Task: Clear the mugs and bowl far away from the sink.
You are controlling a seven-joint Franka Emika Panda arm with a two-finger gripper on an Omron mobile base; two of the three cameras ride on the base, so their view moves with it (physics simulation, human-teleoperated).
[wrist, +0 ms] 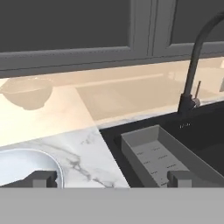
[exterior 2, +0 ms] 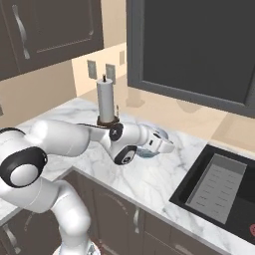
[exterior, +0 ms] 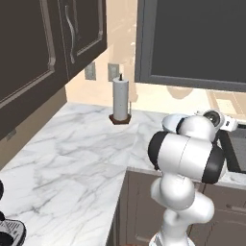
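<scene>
The pale blue-grey bowl [wrist: 24, 168] sits on the marble counter left of the sink [wrist: 192, 135], its whitish inside showing. In the right base view the bowl [exterior 2: 158, 134] lies just behind my hand, and in the left base view the bowl [exterior: 171, 122] peeks out behind my arm. My gripper [wrist: 111, 178] hovers low over the counter between bowl and sink, open, with nothing between its fingertips [wrist: 43, 177]. From the side, the gripper [exterior 2: 169, 146] points toward the sink [exterior 2: 219, 187]. The mugs are out of view.
A ribbed grey tray [wrist: 164, 157] lies in the black basin, and a dark gooseneck faucet [wrist: 196, 61] rises behind it. A paper towel roll [exterior: 120, 98] stands at the back wall. Marble counter [exterior: 72, 153] stretches left under dark cabinets [exterior: 43, 43].
</scene>
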